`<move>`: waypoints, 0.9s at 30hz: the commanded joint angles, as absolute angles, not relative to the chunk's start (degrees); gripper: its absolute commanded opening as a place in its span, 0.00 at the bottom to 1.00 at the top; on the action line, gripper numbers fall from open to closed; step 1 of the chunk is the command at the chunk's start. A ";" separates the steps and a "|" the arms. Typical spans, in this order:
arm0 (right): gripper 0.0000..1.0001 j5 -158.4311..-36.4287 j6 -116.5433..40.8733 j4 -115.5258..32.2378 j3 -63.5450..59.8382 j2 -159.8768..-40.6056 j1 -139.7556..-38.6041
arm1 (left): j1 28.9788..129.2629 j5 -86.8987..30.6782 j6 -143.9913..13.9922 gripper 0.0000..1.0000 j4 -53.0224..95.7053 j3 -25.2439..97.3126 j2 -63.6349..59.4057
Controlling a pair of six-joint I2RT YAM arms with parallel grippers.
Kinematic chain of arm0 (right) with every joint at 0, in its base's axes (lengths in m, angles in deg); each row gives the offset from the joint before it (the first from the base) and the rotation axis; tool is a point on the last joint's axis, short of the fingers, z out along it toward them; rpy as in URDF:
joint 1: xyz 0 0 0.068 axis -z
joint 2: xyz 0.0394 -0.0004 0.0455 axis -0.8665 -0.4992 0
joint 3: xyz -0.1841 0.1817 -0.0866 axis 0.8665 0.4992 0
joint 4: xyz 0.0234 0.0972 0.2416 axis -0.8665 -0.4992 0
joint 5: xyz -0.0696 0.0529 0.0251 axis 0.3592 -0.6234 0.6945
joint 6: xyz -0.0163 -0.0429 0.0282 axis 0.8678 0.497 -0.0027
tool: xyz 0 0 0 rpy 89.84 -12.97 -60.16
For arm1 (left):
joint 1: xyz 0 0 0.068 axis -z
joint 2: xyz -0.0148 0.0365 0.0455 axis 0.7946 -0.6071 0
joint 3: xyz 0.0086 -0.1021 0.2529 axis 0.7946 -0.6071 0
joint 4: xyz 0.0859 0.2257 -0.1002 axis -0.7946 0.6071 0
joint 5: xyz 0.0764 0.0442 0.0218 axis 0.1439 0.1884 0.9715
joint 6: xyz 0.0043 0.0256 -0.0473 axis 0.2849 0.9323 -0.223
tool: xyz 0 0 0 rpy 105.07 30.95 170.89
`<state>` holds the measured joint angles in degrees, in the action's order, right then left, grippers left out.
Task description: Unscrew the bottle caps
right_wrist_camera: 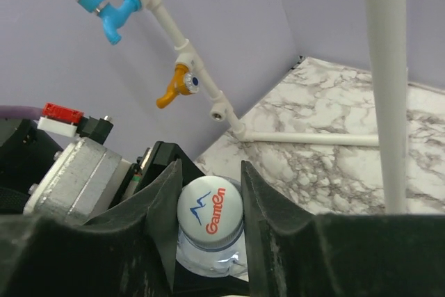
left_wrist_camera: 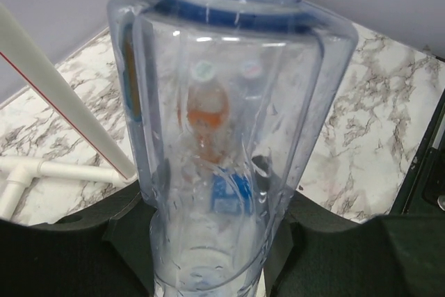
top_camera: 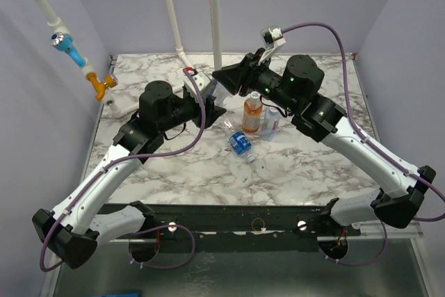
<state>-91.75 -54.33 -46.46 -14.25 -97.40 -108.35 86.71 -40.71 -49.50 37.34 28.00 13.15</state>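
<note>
Right fingers (right_wrist_camera: 272, 227) pinch a white bottle cap (right_wrist_camera: 210, 206) lettered roughly "GamEn" in orange.

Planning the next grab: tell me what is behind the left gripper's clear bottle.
Through the clear bottle show the orange bottle and a blue-labelled bottle; anything else is too distorted to tell.

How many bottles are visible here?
4. One bottle sits in the left claw, its cap between the right claw fingers. The orange bottle stands mid-table, a clear bottle beside it, a blue-labelled bottle lying nearer. None seems hidden.
</note>
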 commanded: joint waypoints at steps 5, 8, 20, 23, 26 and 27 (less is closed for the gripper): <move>0.12 -94.74 -55.03 -41.60 -10.88 -95.65 -108.31 | 86.54 -44.19 -52.10 0.18 36.34 27.73 13.38; 0.01 -100.76 -52.66 -37.34 -9.03 -94.25 -108.30 | 86.54 -52.54 -55.05 0.18 36.42 28.49 14.18; 0.01 -144.62 -49.62 -30.14 -6.76 -91.67 -107.81 | 86.55 -83.12 -68.17 0.18 37.09 31.76 13.88; 0.01 -145.86 -49.91 -30.28 -6.09 -91.53 -107.71 | 86.54 -82.84 -68.34 0.18 37.22 32.03 13.97; 0.01 -142.75 -48.99 -31.48 -5.42 -90.52 -107.52 | 86.55 -82.29 -68.19 0.18 37.36 32.16 14.00; 0.01 -140.27 -48.42 -32.31 -5.16 -89.92 -107.52 | 86.53 -81.90 -68.07 0.18 37.39 32.09 14.05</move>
